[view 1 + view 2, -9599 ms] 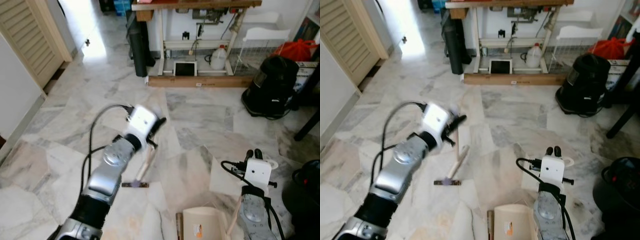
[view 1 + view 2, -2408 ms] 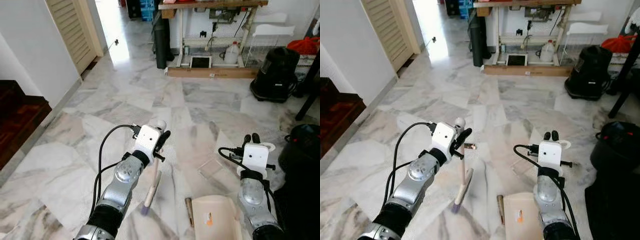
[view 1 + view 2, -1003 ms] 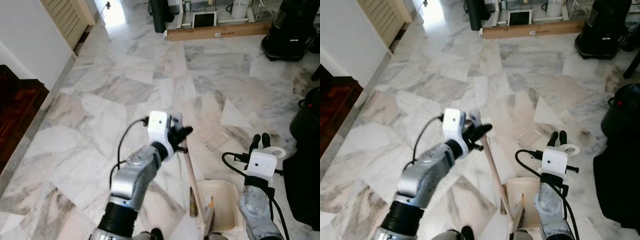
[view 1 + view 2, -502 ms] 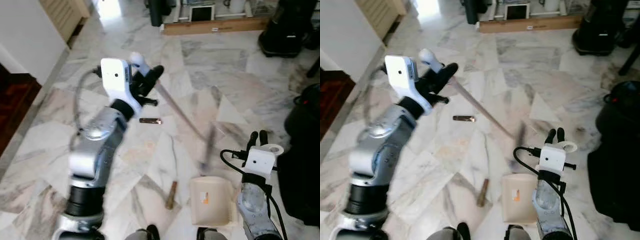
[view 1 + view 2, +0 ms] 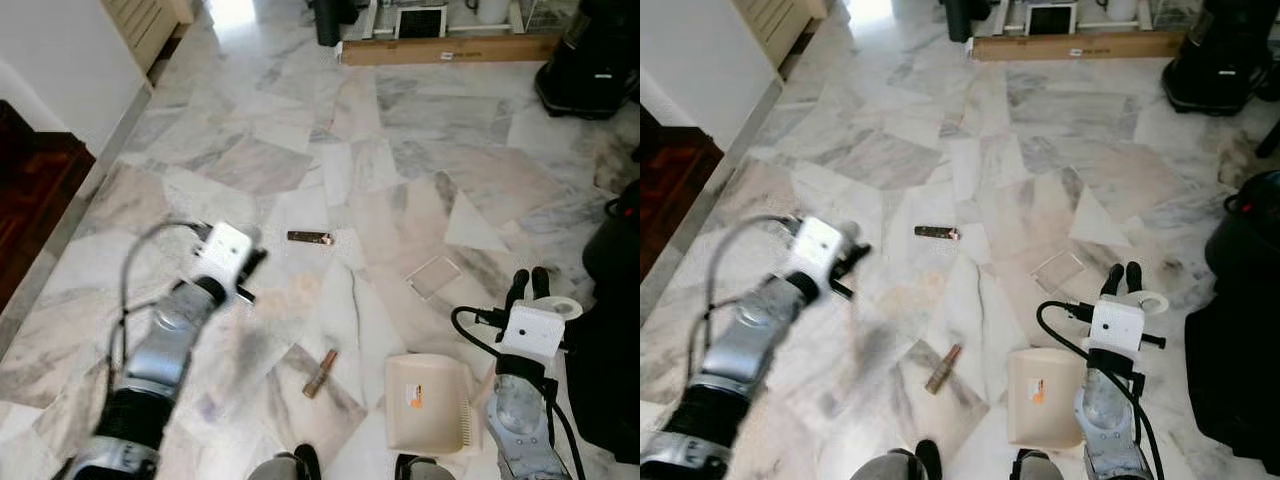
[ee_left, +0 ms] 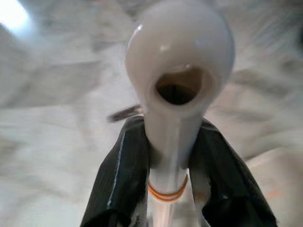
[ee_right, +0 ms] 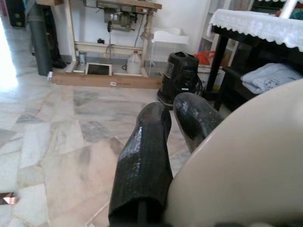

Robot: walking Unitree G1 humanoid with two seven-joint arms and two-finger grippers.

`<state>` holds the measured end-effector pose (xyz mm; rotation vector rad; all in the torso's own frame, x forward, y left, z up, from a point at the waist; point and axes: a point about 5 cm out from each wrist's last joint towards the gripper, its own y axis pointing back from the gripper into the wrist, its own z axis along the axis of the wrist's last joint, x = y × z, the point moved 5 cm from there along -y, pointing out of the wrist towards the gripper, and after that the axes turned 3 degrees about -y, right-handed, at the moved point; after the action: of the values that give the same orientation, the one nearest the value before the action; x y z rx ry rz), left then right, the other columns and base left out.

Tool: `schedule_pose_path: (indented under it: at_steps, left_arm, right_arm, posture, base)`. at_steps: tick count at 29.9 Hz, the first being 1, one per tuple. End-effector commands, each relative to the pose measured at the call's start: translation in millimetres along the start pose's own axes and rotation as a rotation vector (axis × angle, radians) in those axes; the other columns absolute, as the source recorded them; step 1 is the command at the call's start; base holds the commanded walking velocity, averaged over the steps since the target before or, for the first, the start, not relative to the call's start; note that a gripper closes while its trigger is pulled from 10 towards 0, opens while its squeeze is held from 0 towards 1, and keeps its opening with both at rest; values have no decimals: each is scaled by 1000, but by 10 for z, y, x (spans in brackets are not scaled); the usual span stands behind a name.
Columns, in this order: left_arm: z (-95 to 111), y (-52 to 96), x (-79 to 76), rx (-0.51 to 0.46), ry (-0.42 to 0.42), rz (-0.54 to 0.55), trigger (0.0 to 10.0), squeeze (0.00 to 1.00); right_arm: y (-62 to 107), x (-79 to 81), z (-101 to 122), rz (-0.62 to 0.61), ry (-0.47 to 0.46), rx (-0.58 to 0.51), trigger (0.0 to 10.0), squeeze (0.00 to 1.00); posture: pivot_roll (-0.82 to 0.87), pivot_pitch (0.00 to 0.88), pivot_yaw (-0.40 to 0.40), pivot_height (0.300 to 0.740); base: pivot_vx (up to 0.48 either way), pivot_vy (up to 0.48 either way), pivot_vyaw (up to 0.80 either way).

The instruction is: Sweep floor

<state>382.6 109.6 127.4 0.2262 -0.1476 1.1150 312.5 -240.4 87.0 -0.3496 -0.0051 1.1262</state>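
My left gripper (image 5: 249,263) is well above the floor on my left, blurred by motion. In the left wrist view its black fingers (image 6: 124,175) are shut on the white broom handle (image 6: 179,80), whose rounded end has a hole. A dark smear (image 5: 236,346) on the floor below the arm may be the broom head. My right gripper (image 5: 527,284) is shut on the handle of the beige dustpan (image 5: 425,405), which rests flat on the floor at lower right. Two brown scraps (image 5: 311,238) (image 5: 320,373) and a clear plastic square (image 5: 433,277) lie on the marble.
A black vacuum cleaner (image 5: 598,60) and a long flat box (image 5: 450,48) stand at the far side. A black bin (image 5: 622,250) is close on my right. Dark wooden steps (image 5: 30,190) and a white wall (image 5: 50,60) border the left.
My left arm has swung mostly level to my left, only a little lower, carrying the broom with it. The right arm and dustpan have moved along with the view. The camera has shifted.
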Motion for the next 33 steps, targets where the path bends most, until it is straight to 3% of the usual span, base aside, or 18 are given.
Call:
schedule_pose_path:
  at_steps: [1,3,4,5,8,14,18,22,25,26,27,30,33]
  left_arm:
    - [247,-107,-93,-119,20,-7,10000,0]
    - [420,-173,-445,-181,75,-84,10000,0]
    - [420,-173,-445,-181,75,-84,10000,0]
    - [490,-178,-662,-198,142,-137,10000,0]
    - [572,-162,-922,-216,207,-221,10000,0]
    - [690,-145,-1142,-238,330,-292,10000,0]
    - [777,-154,-1079,-255,377,-277,10000,0]
    - [833,-152,-995,-272,367,-259,10000,0]
    - [1073,-107,-771,-344,343,-204,10000,0]
    - [1073,-107,-771,-344,343,-204,10000,0]
    - [1233,-60,-665,-387,335,-185,10000,0]
    - [1348,-10,-594,-419,316,-175,10000,0]
    - [1646,166,-442,-503,292,-148,10000,0]
  right_arm:
    - [233,9,-342,42,58,159,10000,0]
    - [232,-5,-329,38,57,156,10000,0]
    - [232,-5,-329,38,57,156,10000,0]
    - [237,-13,-327,36,57,156,10000,0]
    - [245,-15,-335,35,58,160,10000,0]
    - [239,1,-339,36,52,166,10000,0]
    - [220,31,-333,35,46,167,10000,0]
    - [217,42,-329,36,43,167,10000,0]
    - [227,44,-336,34,40,171,10000,0]
    - [227,44,-336,34,40,171,10000,0]
    - [237,30,-355,23,28,181,10000,0]
    - [239,20,-374,10,14,192,10000,0]
    - [206,15,-385,-4,-6,202,10000,0]
  posture:
    - [59,275,160,740]
    - [56,274,161,740]
    - [56,274,161,740]
    - [55,272,160,740]
    - [52,269,158,740]
    - [57,258,162,740]
    - [61,253,166,740]
    - [61,252,168,740]
    - [64,248,171,740]
    - [64,248,171,740]
    - [64,241,171,740]
    - [66,230,170,740]
    - [73,183,167,740]
  base:
    - [0,0,0]
    - [0,0,0]
    - [0,0,0]
    - [0,0,0]
    - [0,0,0]
    - [0,0,0]
    - [0,0,0]
    - [0,0,0]
    - [0,0,0]
    - [0,0,0]
    - [0,0,0]
    - [0,0,0]
    - [0,0,0]
